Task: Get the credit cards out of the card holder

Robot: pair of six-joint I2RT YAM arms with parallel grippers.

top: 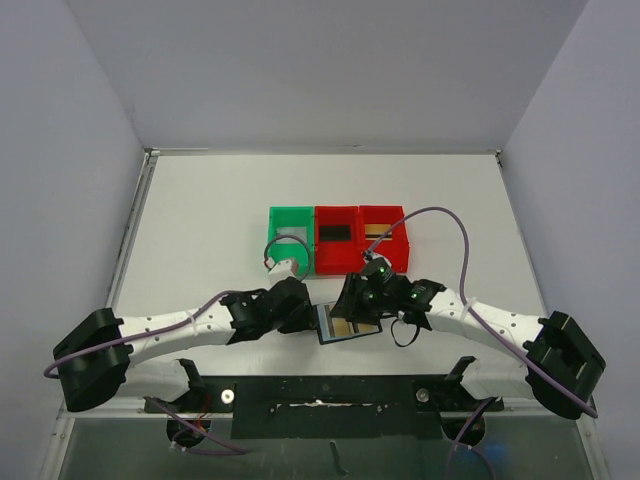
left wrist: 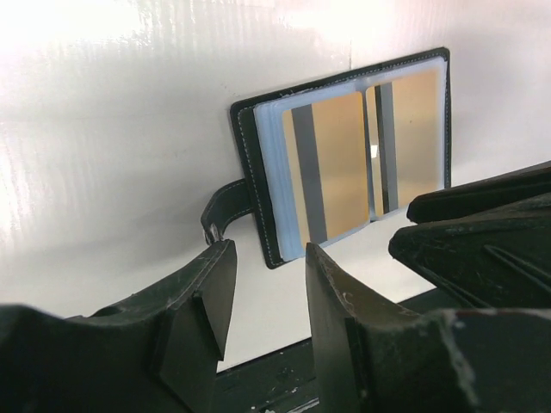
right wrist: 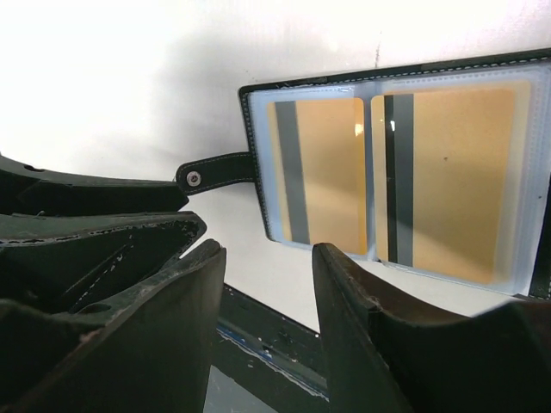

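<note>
The card holder (top: 329,327) lies open near the table's front edge, strap tab (right wrist: 215,172) pointing left. It also shows in the left wrist view (left wrist: 248,163) and the right wrist view (right wrist: 244,129). Two gold credit cards with dark stripes sit in its clear pockets (right wrist: 331,172) (right wrist: 465,181), also seen from the left wrist (left wrist: 340,163). My left gripper (top: 308,318) (left wrist: 269,254) is open and empty just left of the holder. My right gripper (top: 352,305) (right wrist: 267,254) is open and empty over the holder's far edge.
A green bin (top: 273,240) and two red bins (top: 320,245) (top: 402,240) stand in a row behind the holder. A black card (top: 335,234) lies in the middle bin. The black base plate (top: 320,395) runs along the front edge.
</note>
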